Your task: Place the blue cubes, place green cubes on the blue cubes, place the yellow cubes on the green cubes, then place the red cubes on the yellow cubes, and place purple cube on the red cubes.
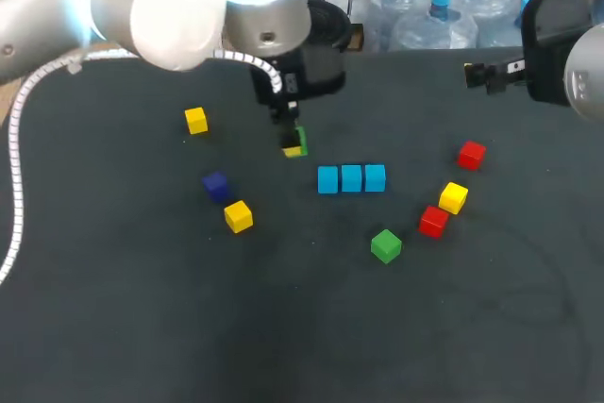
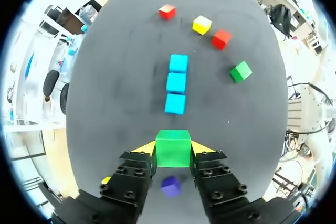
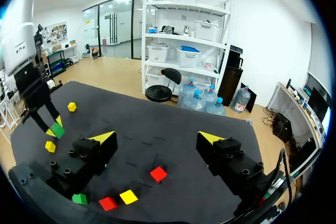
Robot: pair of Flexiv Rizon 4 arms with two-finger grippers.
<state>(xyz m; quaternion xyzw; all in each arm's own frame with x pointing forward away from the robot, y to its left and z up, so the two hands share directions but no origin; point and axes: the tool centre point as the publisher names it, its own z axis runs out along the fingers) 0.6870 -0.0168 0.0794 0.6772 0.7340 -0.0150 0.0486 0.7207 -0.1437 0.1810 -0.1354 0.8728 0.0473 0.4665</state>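
Left tool (image 2: 173, 149) clamps a green cube (image 2: 172, 141), held clear of the bench (image 2: 121, 77) just short of the row of three blue cubes (image 2: 177, 83). Best carried forward, squared to the nearest blue cube (image 2: 175, 103), lowered until seated, then released. Right tool (image 3: 157, 137), fingers spread, hangs far right.

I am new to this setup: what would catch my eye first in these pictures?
The left claw is shut on a green cube, close to a row of three light blue cubes at the table's middle. Around it lie loose cubes in red, yellow, green and purple; the right claw is open at the far right.
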